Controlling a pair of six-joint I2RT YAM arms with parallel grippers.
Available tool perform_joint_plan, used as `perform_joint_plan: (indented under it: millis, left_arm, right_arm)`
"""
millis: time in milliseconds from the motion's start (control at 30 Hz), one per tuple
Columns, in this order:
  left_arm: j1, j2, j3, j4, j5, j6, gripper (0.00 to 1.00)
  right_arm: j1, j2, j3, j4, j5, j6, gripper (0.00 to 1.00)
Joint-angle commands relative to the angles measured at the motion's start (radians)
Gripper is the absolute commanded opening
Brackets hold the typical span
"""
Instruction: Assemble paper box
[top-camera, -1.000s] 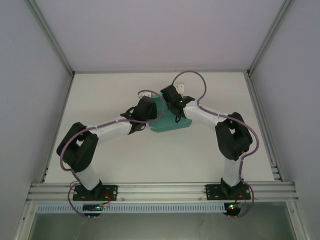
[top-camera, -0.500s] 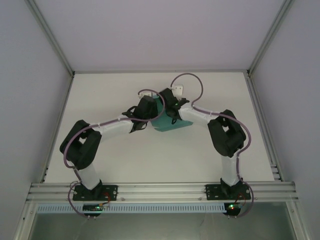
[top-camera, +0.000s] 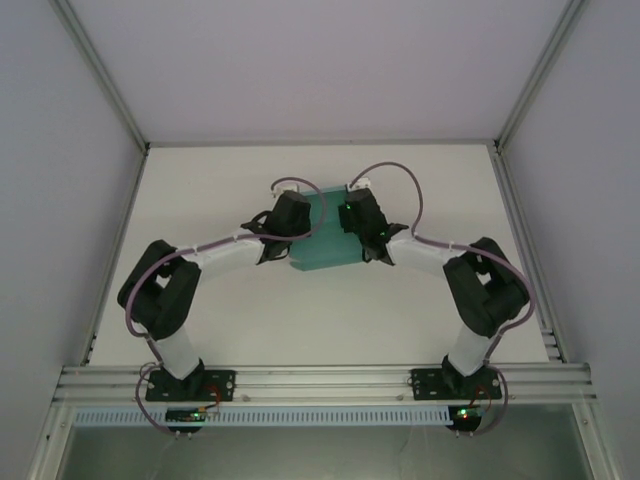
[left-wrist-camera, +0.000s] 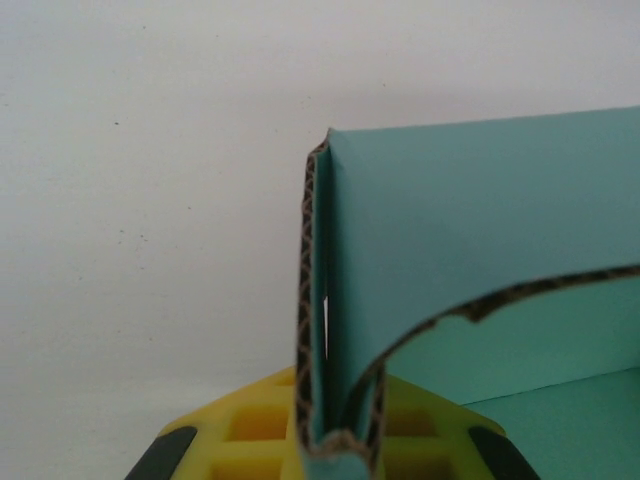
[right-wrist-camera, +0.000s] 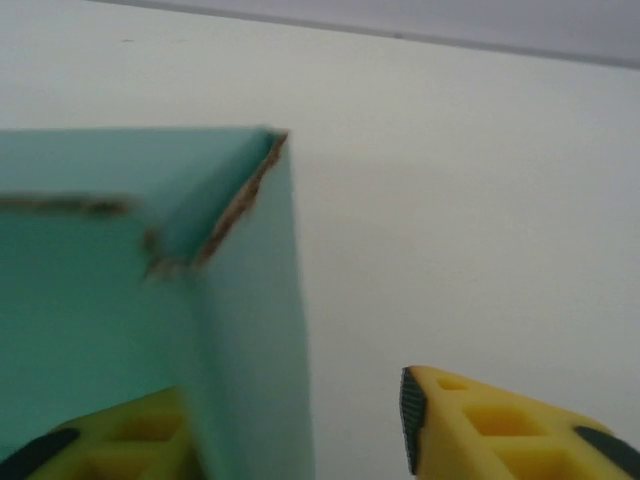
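Top camera: high, behind the arm bases (top-camera: 190, 385), looks down on the whole table (top-camera: 330, 310) from afar. Left wrist camera: very close, looks along its fingers (left-wrist-camera: 250, 435) at a box (left-wrist-camera: 480, 230) wall. Right wrist camera: equally close, on a box corner. All three share box and table.

Paper box (left-wrist-camera: 480, 230), in the left hand (left-wrist-camera: 335, 445): thin card, teal face smooth and matt. Cut edges are raw and brown, showing corrugated fluting, a little ragged.

Fingers (left-wrist-camera: 250, 430): yellow moulded plastic with square pockets and a dull sheen; black tips.

Right hand (right-wrist-camera: 300, 440): same yellow plastic, black tip.

Bench (top-camera: 200, 200) under both hands: white, matt, faintly speckled.

Arms (top-camera: 225, 255): smooth white shells, black joints.

Cables (top-camera: 395, 175): smooth purple sheath.

Rails (top-camera: 320, 380) behind the hands, by the bases: bare pale metal.
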Motion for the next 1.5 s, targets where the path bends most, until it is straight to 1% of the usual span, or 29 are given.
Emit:
perform_joint_plan:
  millis: [0, 100, 133, 167, 233, 300, 367, 400, 500, 567, 633, 767, 867, 1000, 1100, 1167, 1233, 1367, 1467]
  left_arm:
    - [0.011, -0.042, 0.038, -0.011, 0.008, 0.029, 0.0]
    - [0.032, -0.047, 0.044, -0.02, 0.044, 0.066, 0.0]
    - [0.046, -0.052, 0.045, -0.02, 0.075, 0.098, 0.0]
    - [0.059, -0.056, 0.05, -0.024, 0.109, 0.138, 0.0]
    - [0.087, -0.071, 0.076, -0.056, 0.172, 0.258, 0.0]
    - [0.111, -0.082, 0.119, -0.126, 0.27, 0.461, 0.0]
    - [0.121, -0.082, 0.163, -0.247, 0.365, 0.672, 0.0]
    - [0.122, -0.077, 0.187, -0.325, 0.405, 0.79, 0.0]
    - [0.107, -0.057, 0.239, -0.575, 0.555, 1.075, 0.0]
    - [0.065, -0.039, 0.285, -0.73, 0.575, 1.178, 0.0]
    - [0.016, -0.011, 0.308, -0.802, 0.555, 1.248, 0.0]
    - [-0.064, 0.097, 0.371, -0.862, 0.405, 1.275, 0.0]
    - [-0.086, 0.186, 0.451, -0.914, 0.331, 1.266, 0.0]
    - [-0.115, 0.291, 0.539, -0.954, 0.219, 1.253, 0.0]
    - [-0.14, 0.369, 0.591, -0.99, 0.168, 1.263, 0.0]
    - [-0.148, 0.417, 0.633, -1.012, 0.164, 1.267, 0.0]
    - [-0.153, 0.462, 0.673, -1.019, 0.136, 1.26, 0.06]
    - [-0.156, 0.554, 0.748, -1.049, 0.056, 1.248, 0.07]
    - [-0.157, 0.589, 0.788, -1.076, 0.05, 1.236, 0.15]
  right_arm:
    - [0.011, -0.095, -0.023, 0.059, -0.191, -0.04, 0.58]
    - [0.018, -0.161, -0.037, 0.043, -0.25, -0.04, 0.81]
    - [0.019, -0.188, -0.044, 0.029, -0.248, -0.034, 0.98]
    - [0.019, -0.216, -0.056, 0.011, -0.249, -0.021, 0.99]
    - [0.019, -0.29, -0.093, -0.024, -0.197, 0.034, 0.99]
    - [0.015, -0.381, -0.136, -0.074, -0.103, 0.089, 0.99]
    - [0.002, -0.471, -0.171, -0.154, -0.023, 0.119, 0.99]
    - [-0.007, -0.52, -0.187, -0.205, 0.001, 0.127, 0.99]
    - [-0.042, -0.628, -0.217, -0.358, 0.045, 0.162, 0.99]
    - [-0.07, -0.681, -0.237, -0.431, 0.046, 0.188, 0.99]
    - [-0.101, -0.722, -0.257, -0.492, 0.032, 0.221, 0.99]
    - [-0.163, -0.763, -0.277, -0.565, -0.038, 0.267, 0.99]
    - [-0.183, -0.772, -0.279, -0.587, -0.064, 0.268, 0.99]
    - [-0.198, -0.765, -0.279, -0.608, -0.063, 0.267, 0.99]
    - [-0.212, -0.757, -0.281, -0.626, -0.053, 0.273, 0.99]
    - [-0.224, -0.753, -0.283, -0.647, -0.032, 0.286, 0.99]
    - [-0.235, -0.758, -0.293, -0.652, -0.026, 0.298, 0.99]
    - [-0.253, -0.778, -0.323, -0.637, -0.057, 0.306, 0.99]
    - [-0.268, -0.791, -0.338, -0.629, -0.071, 0.304, 0.99]
